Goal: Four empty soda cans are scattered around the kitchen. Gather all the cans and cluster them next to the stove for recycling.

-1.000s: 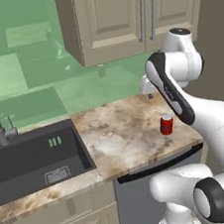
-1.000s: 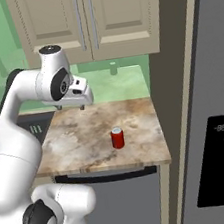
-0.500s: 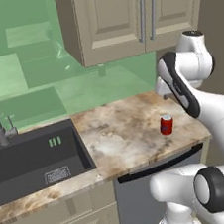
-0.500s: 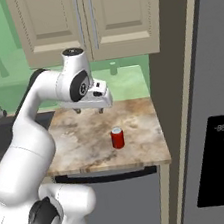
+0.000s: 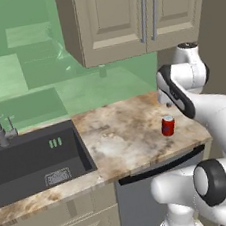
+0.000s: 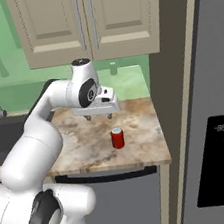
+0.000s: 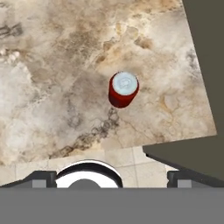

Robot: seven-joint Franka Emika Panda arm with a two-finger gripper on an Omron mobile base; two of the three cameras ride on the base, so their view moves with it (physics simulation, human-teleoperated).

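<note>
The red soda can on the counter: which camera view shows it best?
The hand view shows the soda can best: it looks down on it, large, with the silver top and red side clear against the marble counter. The left base view and the right base view show it small, upright, near the counter's front edge.

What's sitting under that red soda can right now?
The soda can stands upright on the marbled countertop. The patch of stone directly beneath it is covered by the can itself.
</note>
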